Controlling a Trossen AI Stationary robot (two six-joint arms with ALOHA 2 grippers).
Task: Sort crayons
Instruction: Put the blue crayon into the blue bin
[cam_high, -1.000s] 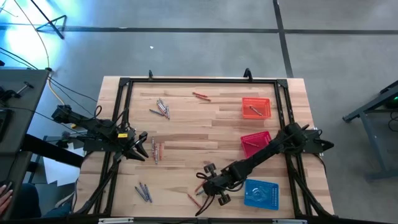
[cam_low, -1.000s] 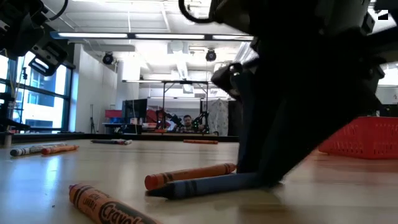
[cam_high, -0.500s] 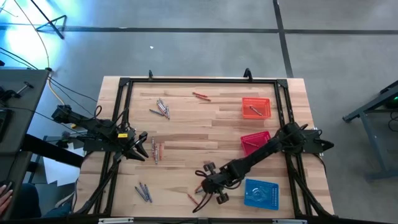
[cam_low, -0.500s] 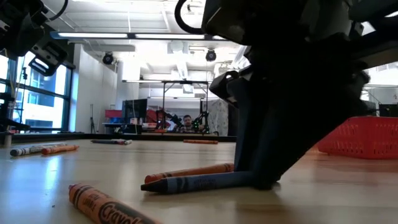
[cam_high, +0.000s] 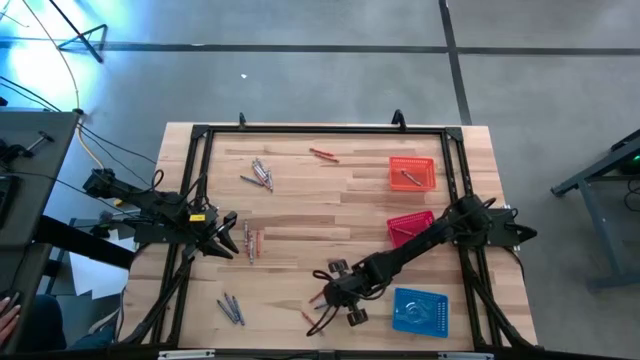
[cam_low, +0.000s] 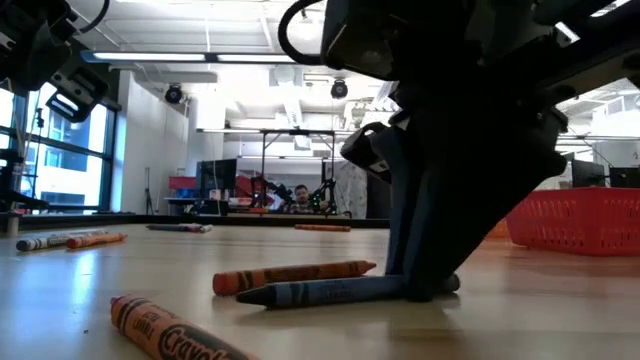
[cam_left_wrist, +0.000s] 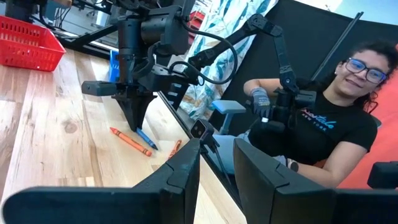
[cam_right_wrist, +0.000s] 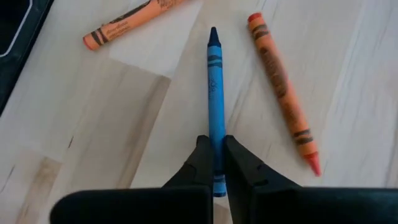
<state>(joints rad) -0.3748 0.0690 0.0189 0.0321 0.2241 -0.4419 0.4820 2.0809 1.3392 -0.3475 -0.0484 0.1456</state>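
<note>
Two dark fingers (cam_right_wrist: 202, 163) of the right gripper (cam_right_wrist: 215, 163) pinch tight on a thin blue wax crayon (cam_right_wrist: 215, 106) lying on the wooden table (cam_right_wrist: 93, 112), lower centre of high view; left gripper (cam_left_wrist: 216, 163) part-open, empty.

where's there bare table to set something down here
Free: the middle strip between the grey crayons and the orange basket. Crowded: the near edge, where the right gripper pinches a blue crayon beside orange crayons.

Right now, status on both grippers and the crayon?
Right gripper shut on blue crayon, still on table. Left gripper open, waiting by left-side crayons. Orange crayon alongside, not touching.
</note>
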